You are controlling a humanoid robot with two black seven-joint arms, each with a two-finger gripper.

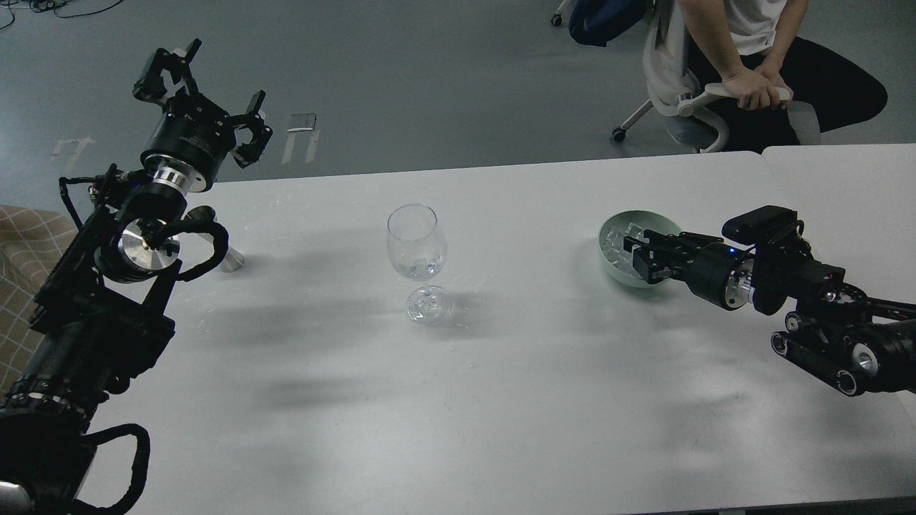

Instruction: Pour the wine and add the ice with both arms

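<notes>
A clear wine glass [416, 243] stands upright at the table's middle, with a little clear ice [419, 269] in the bottom of its bowl. A pale green bowl [634, 217] at the right holds several clear ice cubes [614, 244]. My right gripper [635, 257] reaches into the bowl from the right, down among the cubes. Its fingers are dark and I cannot tell whether they hold a cube. My left gripper [206, 96] is raised over the table's far left edge, open and empty, far from the glass.
A small clear cup [233, 259] stands on the table behind my left arm, partly hidden. A person sits on a white office chair [687, 107] beyond the far right edge. A second table [844, 172] abuts on the right.
</notes>
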